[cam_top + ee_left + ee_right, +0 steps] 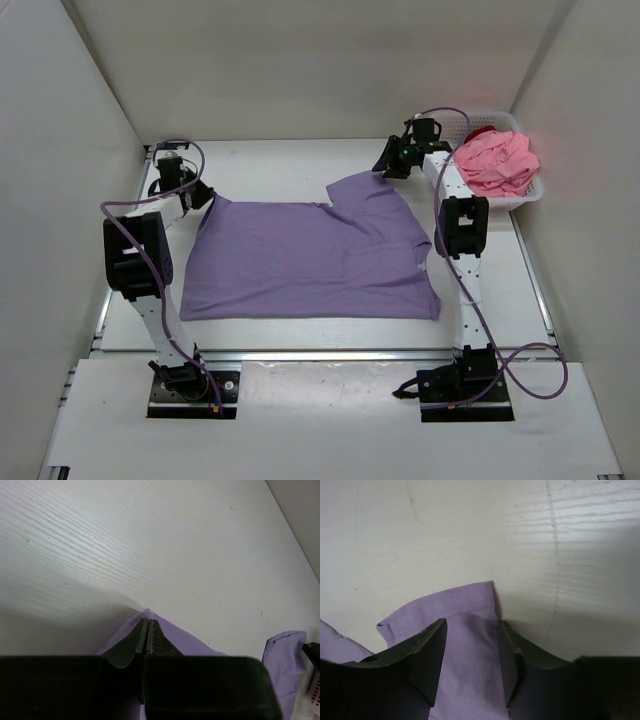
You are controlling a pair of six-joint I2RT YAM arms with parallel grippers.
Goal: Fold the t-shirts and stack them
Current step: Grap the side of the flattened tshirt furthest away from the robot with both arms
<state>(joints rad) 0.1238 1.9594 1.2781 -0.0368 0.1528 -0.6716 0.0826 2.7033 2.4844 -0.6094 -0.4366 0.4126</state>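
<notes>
Top external view gives us the layout. The lavender t-shirt [300, 262] lies spread nearly flat across the middle of the table [280, 160].

At the shirt's far-left corner sits the left gripper [205, 197]. In its wrist view the fingers [157, 640] are pressed together, and the cloth rises to a small peak at their tips. We read that as a pinch on that corner.

Across the shirt, at its far-right corner, the right gripper [386, 170] is down over a flap of the fabric. Its wrist view shows the jaws spread, one on each side of the purple flap, and not yet closed on it.

Further right, the white basket [530, 196] stands in the table's far-right corner. It holds the pink t-shirt [495, 160] in a heap, with a bit of the dark red t-shirt [481, 131] showing behind it.

We judge that we are at the start of the first fold on the first shirt, and nothing is stacked yet. One far corner is secured and the other is about to be taken.

The next move calls for the right jaws to close squarely on the flap, catching the cloth without scraping the table. Both arms should then lift together and carry the far edge toward the near edge, evenly matched so the fold lands straight. The two shirts in the basket remain to be done.
</notes>
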